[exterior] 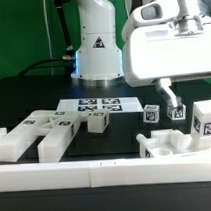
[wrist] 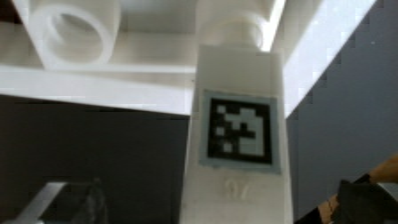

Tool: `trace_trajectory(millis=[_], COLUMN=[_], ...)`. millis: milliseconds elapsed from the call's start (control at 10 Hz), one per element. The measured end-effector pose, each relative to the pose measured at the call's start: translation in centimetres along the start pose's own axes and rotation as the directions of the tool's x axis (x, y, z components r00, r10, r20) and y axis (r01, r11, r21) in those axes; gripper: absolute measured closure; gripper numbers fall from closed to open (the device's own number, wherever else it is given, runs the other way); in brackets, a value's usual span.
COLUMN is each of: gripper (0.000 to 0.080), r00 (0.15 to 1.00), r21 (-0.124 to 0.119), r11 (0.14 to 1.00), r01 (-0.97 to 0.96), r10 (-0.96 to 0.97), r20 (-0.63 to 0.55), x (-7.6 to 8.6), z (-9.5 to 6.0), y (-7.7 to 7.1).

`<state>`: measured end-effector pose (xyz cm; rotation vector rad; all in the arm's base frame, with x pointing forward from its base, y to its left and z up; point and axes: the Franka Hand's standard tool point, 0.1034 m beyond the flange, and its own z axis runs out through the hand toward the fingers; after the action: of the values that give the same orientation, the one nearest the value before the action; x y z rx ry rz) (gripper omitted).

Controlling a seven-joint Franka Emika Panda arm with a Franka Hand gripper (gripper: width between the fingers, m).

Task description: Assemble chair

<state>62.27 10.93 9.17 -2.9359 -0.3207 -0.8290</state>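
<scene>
The chair is in loose white tagged parts on the black table. Chunky pieces [exterior: 53, 136] lie at the exterior view's left, two small blocks [exterior: 151, 113] stand right of the middle, and a tagged block [exterior: 207, 122] and a slotted piece [exterior: 168, 143] are at the right. My gripper [exterior: 170, 96] hangs above that right group. In the wrist view a long white post [wrist: 240, 90] with a square tag runs between my fingers [wrist: 59, 202]. Dark gaps show on both sides of it, so the gripper [wrist: 217, 208] is open and holds nothing.
The marker board [exterior: 89, 105] lies flat in front of the robot base [exterior: 97, 49]. A long white rail [exterior: 97, 175] runs along the near edge. In the wrist view a white part with a round hole [wrist: 80, 35] sits beyond the post.
</scene>
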Motion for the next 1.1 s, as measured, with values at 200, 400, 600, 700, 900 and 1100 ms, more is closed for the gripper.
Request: trace_trajectory(millis=[200, 400, 600, 700, 900, 1100], gripper=[0.0151, 0.0151, 0.0151, 0.0151, 0.0151, 0.0151], r00=[1.000, 0.980, 0.935, 0.925, 0.843, 0.805], r21=[0.003, 0.031, 0.062, 0.068, 0.099, 0.098], r11=[1.000, 0.999, 0.998, 0.997, 0.994, 0.992], r01=[0.000, -0.009, -0.019, -0.021, -0.044, -0.074], r10=[0.000, 0.003, -0.004, -0.006, -0.017, 0.002], r20=[0.014, 0.197, 0.355, 0.380, 0.538, 0.593], x=[-0.2, -0.5, -0.5, 0.1, -0.8, -0.3], z=[0.1, 0.3, 0.2, 0.2, -0.3, 0.1], y=[-0.1, 0.2, 0.1, 0.1, -0.5, -0.8])
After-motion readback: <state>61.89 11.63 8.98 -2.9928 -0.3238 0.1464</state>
